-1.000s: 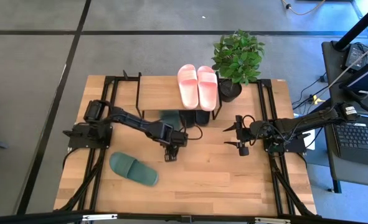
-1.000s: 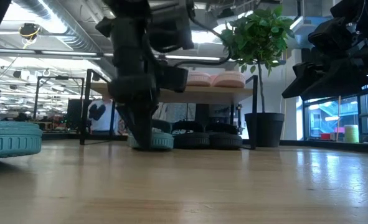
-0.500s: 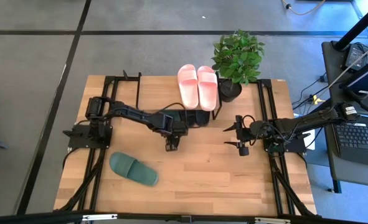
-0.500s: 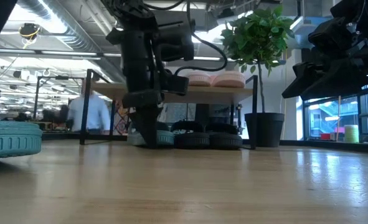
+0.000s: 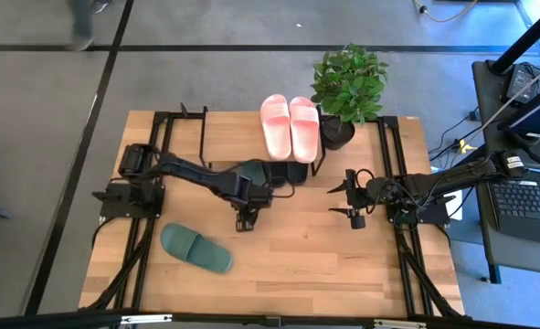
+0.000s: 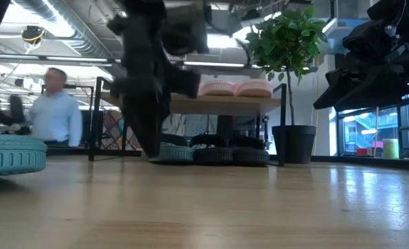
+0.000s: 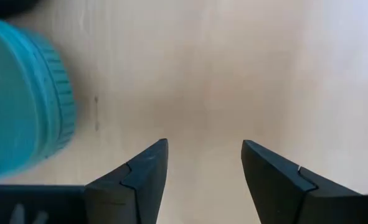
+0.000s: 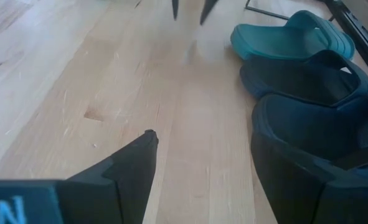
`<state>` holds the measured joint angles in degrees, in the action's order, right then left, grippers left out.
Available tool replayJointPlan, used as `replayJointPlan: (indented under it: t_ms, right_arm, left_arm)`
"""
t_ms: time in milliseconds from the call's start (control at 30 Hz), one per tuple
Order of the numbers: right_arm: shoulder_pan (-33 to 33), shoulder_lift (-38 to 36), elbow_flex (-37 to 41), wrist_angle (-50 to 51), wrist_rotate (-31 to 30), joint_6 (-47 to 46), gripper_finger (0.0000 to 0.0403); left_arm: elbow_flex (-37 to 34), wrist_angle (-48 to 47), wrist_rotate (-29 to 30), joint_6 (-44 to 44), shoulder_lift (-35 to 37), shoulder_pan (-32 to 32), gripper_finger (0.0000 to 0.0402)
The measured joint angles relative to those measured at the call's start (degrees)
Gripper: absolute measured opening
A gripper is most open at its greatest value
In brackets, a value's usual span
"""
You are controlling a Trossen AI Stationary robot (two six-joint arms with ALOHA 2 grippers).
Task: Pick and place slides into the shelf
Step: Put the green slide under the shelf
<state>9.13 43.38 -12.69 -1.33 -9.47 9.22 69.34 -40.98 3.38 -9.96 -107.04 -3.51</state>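
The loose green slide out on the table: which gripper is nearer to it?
Left. The left gripper hangs open just beyond the green slide, toward the shelf. The right gripper waits open much farther off, on the table's right side.

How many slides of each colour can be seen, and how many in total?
Light pink slides: 2
Dark green slides: 2
Black slides: 2
Total: 6

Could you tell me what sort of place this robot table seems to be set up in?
Probably an open lab or workshop: the low view shows exposed ceiling ducts and a person walking behind, and a laptop sits on a desk beside the wooden table.
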Motion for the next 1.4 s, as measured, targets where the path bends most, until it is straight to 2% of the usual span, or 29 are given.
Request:
replayJointPlan:
  t_ms: [167, 400, 600, 800, 933, 1133, 1400]
  right_arm:
    - [0.0, 0.2, 0.0, 0.4, 0.0, -0.1, 0.0257]
    - [-0.1, 0.7, 0.0, 0.4, 0.0, 0.0, 0.0257]
    - [-0.5, 0.7, 0.0, 0.3, 0.0, 0.1, 0.0257]
    - [-1.5, 0.7, 0.0, 0.0, 0.0, 0.1, 0.0257]
    - [-1.9, 0.7, 0.0, 0.0, 0.0, 0.1, 0.0257]
    - [-1.9, 0.7, 0.0, -0.1, 0.0, 0.1, 0.0257]
    - [-1.9, 0.8, 0.0, -0.1, 0.0, -0.1, 0.0257]
  left_arm:
    - [0.0, -5.9, 3.0, -9.2, 6.0, -3.2, 0.0196]
    - [0.1, -22.3, 9.9, -34.3, 14.2, -10.5, 0.0196]
    - [0.6, -33.1, 8.5, -54.5, 16.2, -17.6, 0.0195]
    - [4.2, -38.7, 4.4, -67.9, 13.6, -23.1, 0.0195]
    - [6.7, -40.8, 0.4, -73.9, 10.5, -25.3, 0.0195]
    - [9.0, -45.6, -5.9, -78.2, 4.5, -27.3, 0.0195]
    - [9.0, -45.0, -10.3, -78.1, -0.7, -27.8, 0.0195]
